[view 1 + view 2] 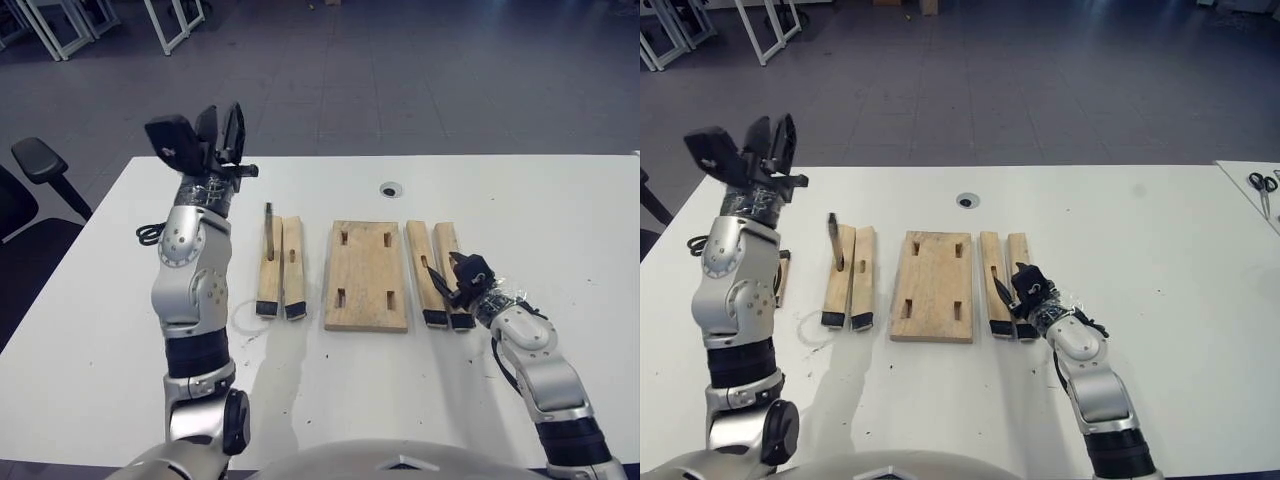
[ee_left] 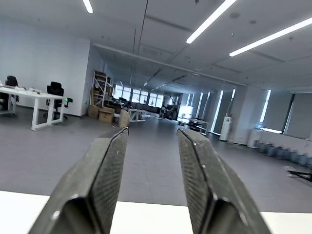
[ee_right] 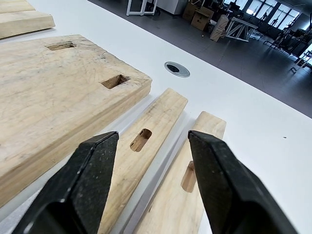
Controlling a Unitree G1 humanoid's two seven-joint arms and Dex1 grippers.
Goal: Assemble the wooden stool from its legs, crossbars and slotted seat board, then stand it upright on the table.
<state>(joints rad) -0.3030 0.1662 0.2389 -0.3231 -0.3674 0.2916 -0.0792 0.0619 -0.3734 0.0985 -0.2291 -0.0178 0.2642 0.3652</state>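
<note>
The slotted seat board point(image 1: 366, 275) lies flat mid-table. Left of it lie two wooden legs point(image 1: 281, 268) side by side, and a thin crossbar point(image 1: 268, 228) stands up from the outer one. Two more legs point(image 1: 438, 262) lie right of the board. My right gripper point(image 1: 447, 272) hovers low over their near ends, open; in the right wrist view its fingers point(image 3: 92, 185) straddle the slotted legs point(image 3: 146, 141) without touching them. My left gripper point(image 1: 226, 135) is raised high above the table's far left, open and empty, with its fingers point(image 2: 105, 180) pointing out at the room.
A round cable hole point(image 1: 390, 189) sits in the table behind the board. A black cable point(image 1: 148, 235) and a small wooden piece point(image 1: 783, 277) lie by the left arm. Scissors point(image 1: 1262, 182) rest on a neighbouring table. An office chair point(image 1: 40, 160) stands off the left edge.
</note>
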